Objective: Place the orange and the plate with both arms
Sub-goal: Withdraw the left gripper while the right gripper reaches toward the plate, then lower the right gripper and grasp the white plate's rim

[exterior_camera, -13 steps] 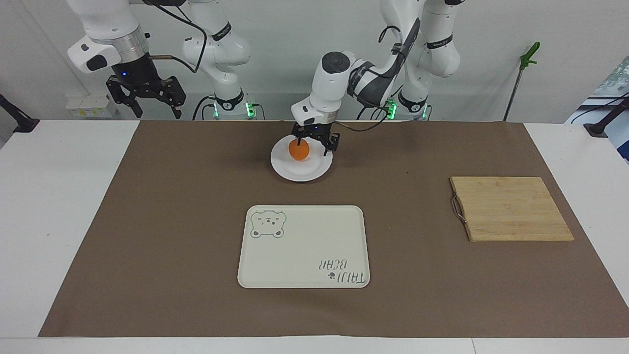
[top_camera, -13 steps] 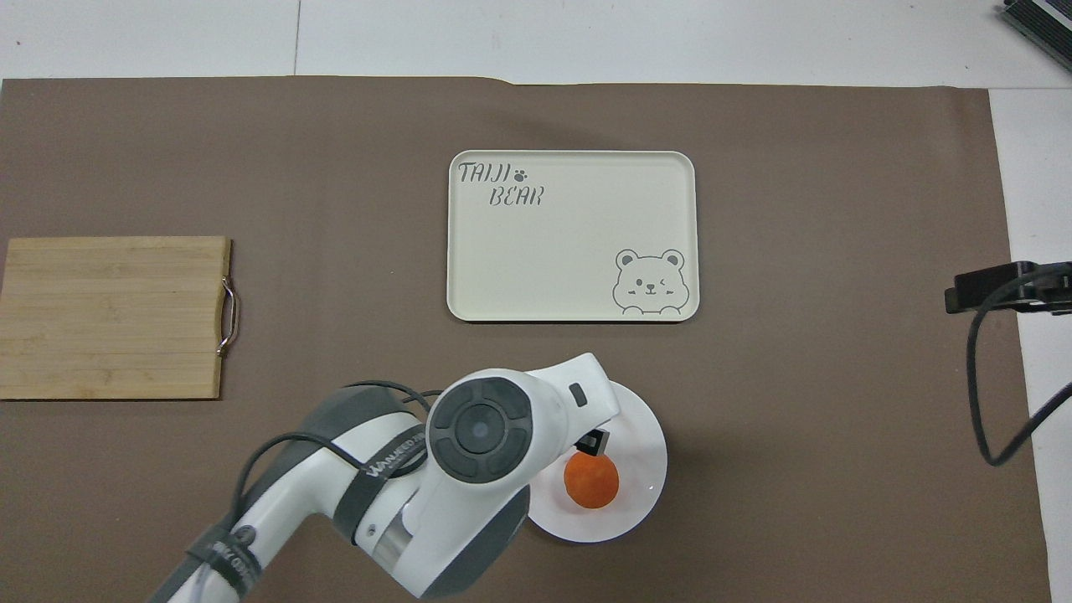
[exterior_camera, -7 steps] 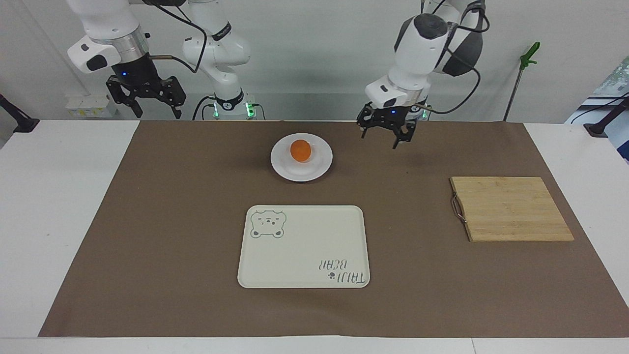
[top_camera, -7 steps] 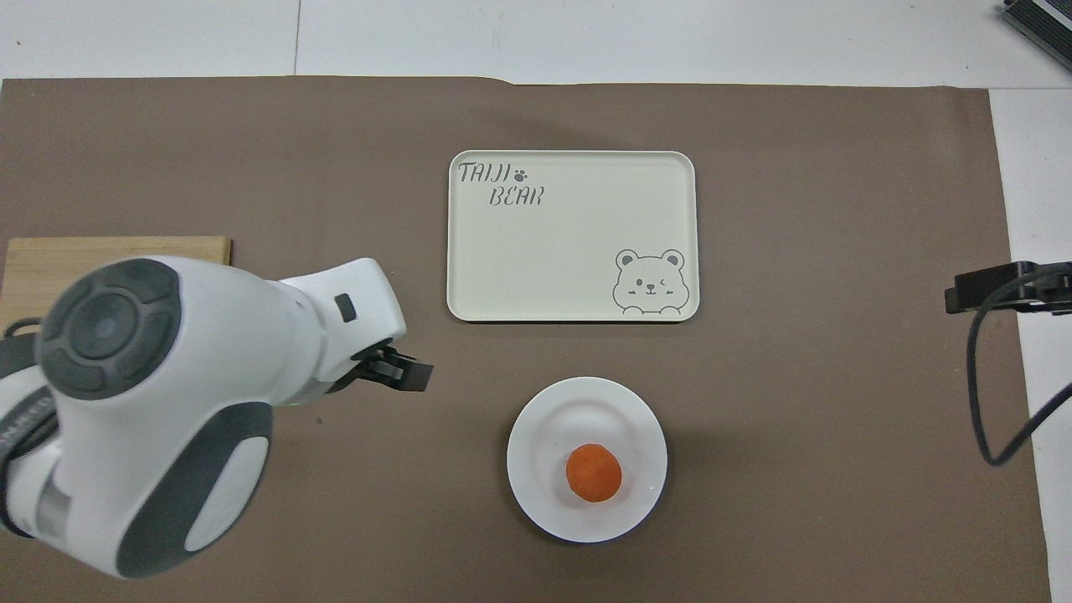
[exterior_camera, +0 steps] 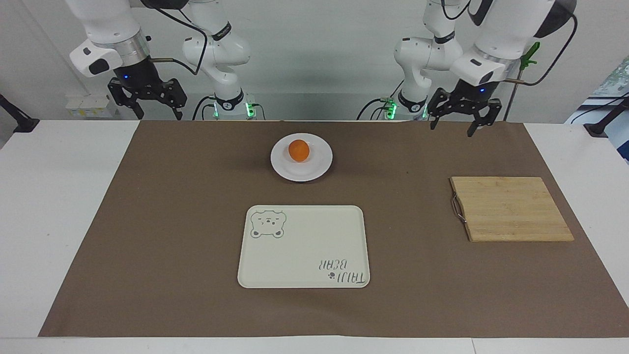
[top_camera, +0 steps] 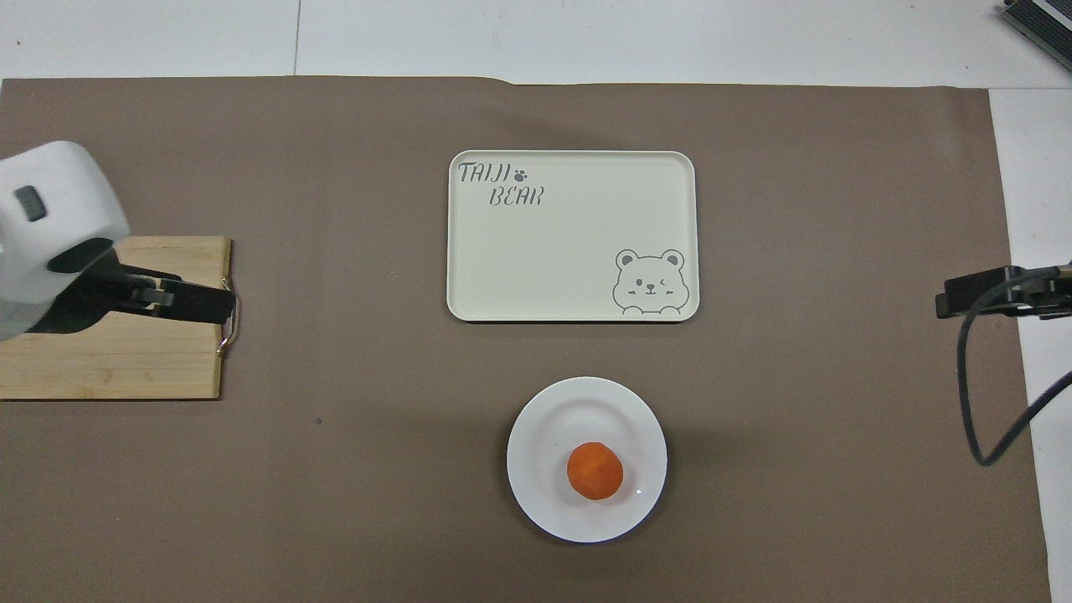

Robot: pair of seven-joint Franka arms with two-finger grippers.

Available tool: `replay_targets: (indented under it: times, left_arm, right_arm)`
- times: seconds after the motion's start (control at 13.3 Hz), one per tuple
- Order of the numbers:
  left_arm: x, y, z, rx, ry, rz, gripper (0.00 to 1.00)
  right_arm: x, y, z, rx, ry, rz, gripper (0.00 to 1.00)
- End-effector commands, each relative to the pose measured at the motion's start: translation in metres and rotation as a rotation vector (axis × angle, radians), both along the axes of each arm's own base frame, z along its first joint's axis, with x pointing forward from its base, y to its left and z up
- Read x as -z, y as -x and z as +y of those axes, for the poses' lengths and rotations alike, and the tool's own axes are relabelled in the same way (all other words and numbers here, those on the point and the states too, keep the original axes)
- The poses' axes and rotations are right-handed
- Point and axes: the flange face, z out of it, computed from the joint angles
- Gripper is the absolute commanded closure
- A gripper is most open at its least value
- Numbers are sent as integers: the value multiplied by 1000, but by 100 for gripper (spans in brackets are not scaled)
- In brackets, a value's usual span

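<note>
- Orange [exterior_camera: 299,150] on plate [exterior_camera: 314,169], mid-surface, close to robots' edge.
- Left pincer [exterior_camera: 461,122] raised over left-arm end, spread open, empty.
- Right pincer [exterior_camera: 150,102] raised, open, waiting; neither clearly nearer.

1. A robotics lab, not a home.
2. Two white arms [exterior_camera: 216,44] stand bolted at a white table [exterior_camera: 54,196] before a bare wall.
3. Brown paper [exterior_camera: 172,221] covers the tabletop like a test mat.
4. Cables [top_camera: 976,394] and clamped camera mounts [exterior_camera: 12,115] sit at the edges.
</note>
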Motion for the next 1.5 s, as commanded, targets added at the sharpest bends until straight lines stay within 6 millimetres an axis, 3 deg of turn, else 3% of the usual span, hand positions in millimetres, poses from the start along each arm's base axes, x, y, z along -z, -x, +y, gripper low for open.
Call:
replay_targets:
  times: [0.0,0.23,0.45,0.6,0.9,1.43]
  left_arm:
    - [-14,-13,19,18,-26,36,0]
    - [-37,-19,37,27,-35,47,0]
    - [-41,-16,52,46,-76,40,0]
    - [-40,-14,53,52,-83,44,0]
    - [-40,-15,56,45,-81,40,0]
    - [-38,-19,67,21,-81,54,0]
  right_arm:
    - [43,-6,9,-24,-70,5,0]
    - [101,-21,39,-40,-145,23,0]
    - [152,-36,75,-56,-236,72,0]
    - [179,-35,99,-58,-273,65,0]
    - [238,-8,122,-44,-399,117,0]
    - [300,43,124,65,-618,202,0]
